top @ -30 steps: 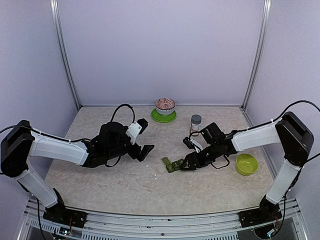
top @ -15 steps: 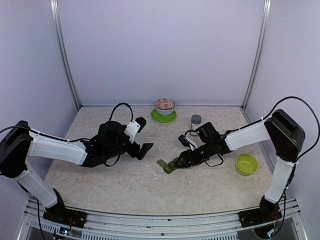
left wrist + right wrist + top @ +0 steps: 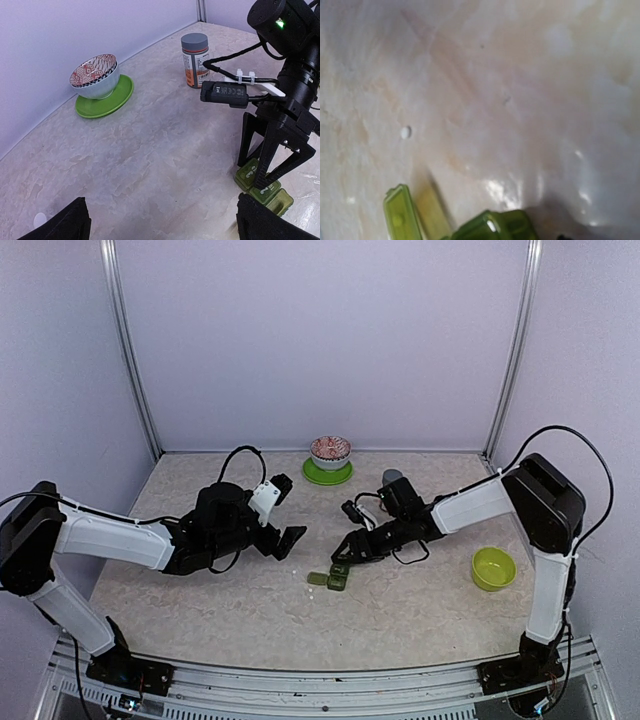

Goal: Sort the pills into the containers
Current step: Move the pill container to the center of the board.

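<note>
— While the left tool (image 3: 288, 512) hangs open, well apart from the containers (image 3: 335, 580), what of the right tool (image 3: 341, 562)?
— Spread too, tips touching them on the worktop (image 3: 200, 600); a pill (image 3: 406, 132) lies just beside.

The top camera looked down from high behind the near edge over the whole table (image 3: 250, 620). The left wrist camera sat low, facing across toward the right tool (image 3: 254, 174) and containers (image 3: 277, 200). The right wrist camera hung close above those same containers.
</note>
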{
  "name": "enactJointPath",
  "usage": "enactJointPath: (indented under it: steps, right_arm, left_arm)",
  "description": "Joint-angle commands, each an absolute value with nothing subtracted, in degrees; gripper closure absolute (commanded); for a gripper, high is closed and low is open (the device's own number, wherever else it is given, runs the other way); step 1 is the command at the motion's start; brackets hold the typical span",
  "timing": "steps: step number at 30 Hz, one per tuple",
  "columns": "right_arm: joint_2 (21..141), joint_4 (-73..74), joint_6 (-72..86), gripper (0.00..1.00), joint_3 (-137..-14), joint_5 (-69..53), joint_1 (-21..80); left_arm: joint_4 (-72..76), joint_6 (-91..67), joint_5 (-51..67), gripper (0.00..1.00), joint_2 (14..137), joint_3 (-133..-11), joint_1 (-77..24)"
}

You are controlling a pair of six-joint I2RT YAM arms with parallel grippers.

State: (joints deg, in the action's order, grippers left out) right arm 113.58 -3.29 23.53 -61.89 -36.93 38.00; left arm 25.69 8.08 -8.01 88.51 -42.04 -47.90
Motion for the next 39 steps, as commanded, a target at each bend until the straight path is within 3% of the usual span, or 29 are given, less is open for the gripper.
enactJointPath:
  steps: [1, 14, 21, 31, 39]
  right_arm:
    - [114.8, -6.2, 25.9, 0.35, -62.5, -40.8, 38.7]
    - [120.3, -10.5, 31.0, 0.35, -68.5, -44.6, 40.8]
    - [114.7, -3.5, 24.6, 0.33, -67.9, -36.9, 40.7]
    - [102.4, 3.4, 9.7, 0.26, -56.3, -26.8, 41.4]
    - [97.7, 1.2, 5.8, 0.25, -49.5, -12.5, 50.2]
  left_arm:
    - [27.3, 8.0, -8.4, 0.01, 87.3, -41.4, -47.4]
    - [27.3, 7.8, -8.0, 0.01, 87.6, -41.4, -47.4]
    - [27.4, 7.8, -8.5, 0.01, 87.1, -41.1, -47.4]
    - [27.4, 7.8, -8.9, 0.01, 86.8, -41.0, -47.4]
    - [27.7, 7.5, -10.0, 0.01, 86.2, -40.8, -47.4]
